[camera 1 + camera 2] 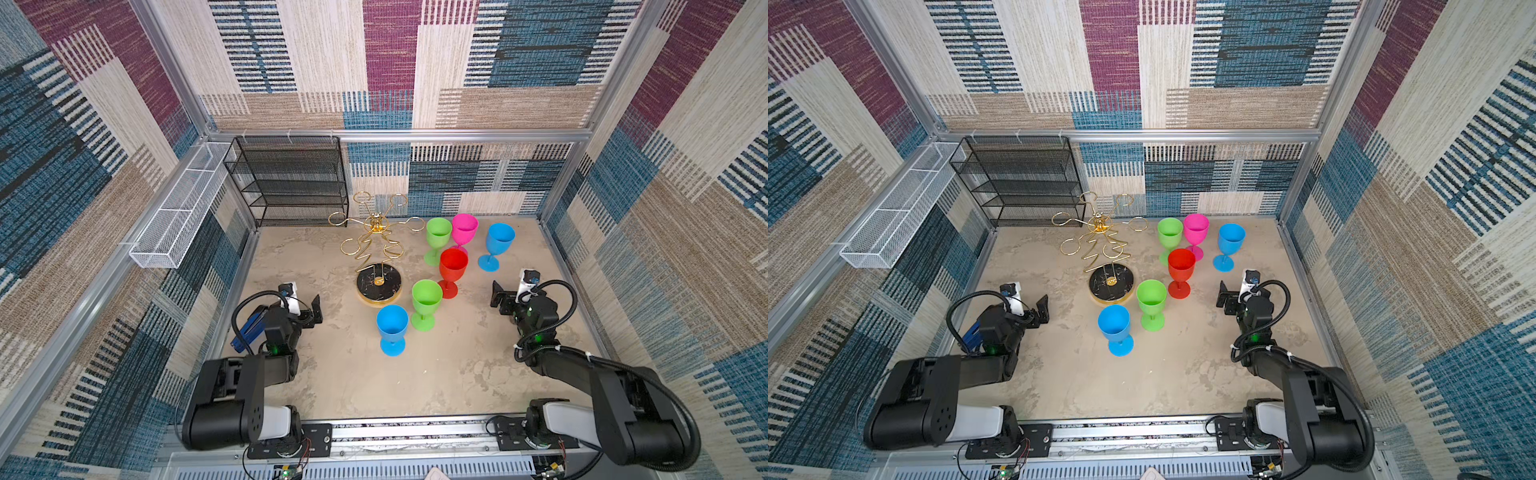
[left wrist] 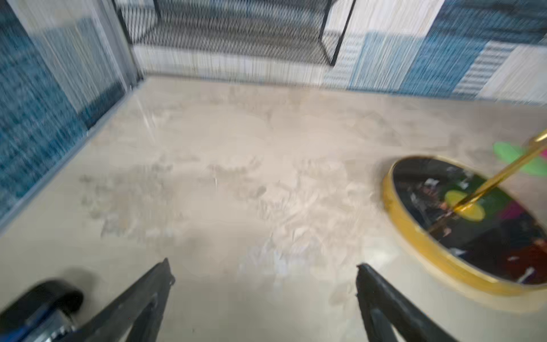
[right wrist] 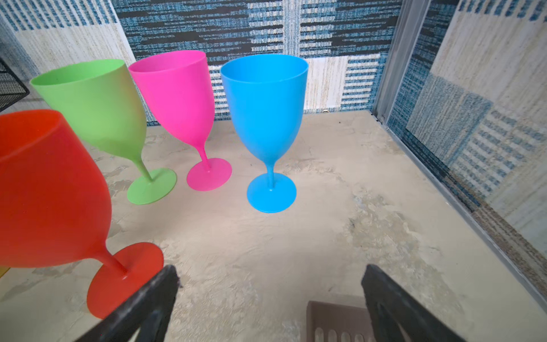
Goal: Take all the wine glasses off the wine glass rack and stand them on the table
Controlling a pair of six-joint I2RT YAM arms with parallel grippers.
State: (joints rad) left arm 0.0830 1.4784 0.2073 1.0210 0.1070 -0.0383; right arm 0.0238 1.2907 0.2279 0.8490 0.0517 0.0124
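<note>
Gold wine glass rack (image 1: 379,286) upright; glasses (image 1: 427,297) standing beside

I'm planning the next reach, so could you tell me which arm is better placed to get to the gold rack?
Left, probably. The open left gripper sits near the base of the rack with only table between; the right gripper has the red glass in its way.

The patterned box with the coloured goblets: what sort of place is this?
Probably a robot test cell, not a home: a left arm and right arm mounted on a rail, an aluminium frame holding patterned wall panels.
</note>
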